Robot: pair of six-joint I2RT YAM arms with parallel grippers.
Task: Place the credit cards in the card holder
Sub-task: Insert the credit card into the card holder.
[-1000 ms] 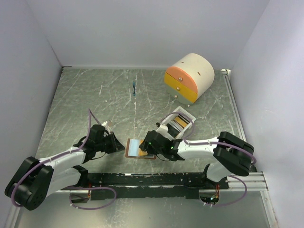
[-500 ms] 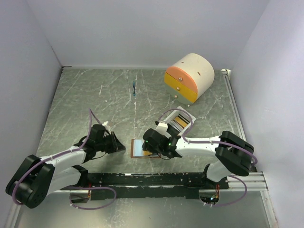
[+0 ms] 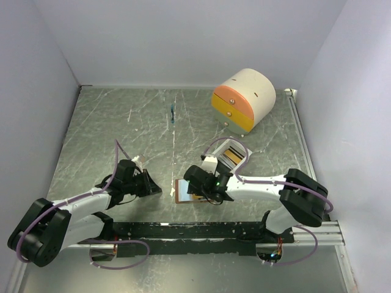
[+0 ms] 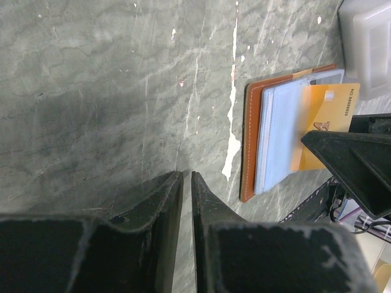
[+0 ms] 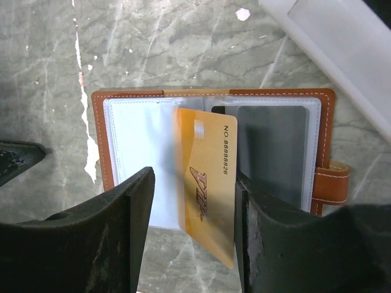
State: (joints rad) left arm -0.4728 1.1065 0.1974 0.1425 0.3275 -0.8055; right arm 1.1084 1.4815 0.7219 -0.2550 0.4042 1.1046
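Observation:
The card holder (image 3: 181, 191) lies open on the table, brown leather with pale inner pockets (image 5: 131, 146). A gold credit card (image 5: 204, 189) stands on edge over its middle, tilted, its top edge at the pocket; it also shows in the left wrist view (image 4: 327, 113). My right gripper (image 5: 193, 183) straddles this card, open: the card leans on the right finger and a gap shows on the left side. A dark grey card (image 5: 272, 152) sits in the right pocket. My left gripper (image 4: 187, 177) rests low on the table left of the card holder (image 4: 249, 146), shut on nothing.
A white tray (image 3: 243, 151) with more cards lies just behind the right gripper (image 3: 198, 183). A cream-and-orange drawer box (image 3: 244, 101) stands at the back right. A small blue item (image 3: 173, 113) lies at the back centre. Walls close the table on three sides.
The right gripper's jaws have widened. The card holder and right gripper have shifted slightly right. The left arm has stayed still.

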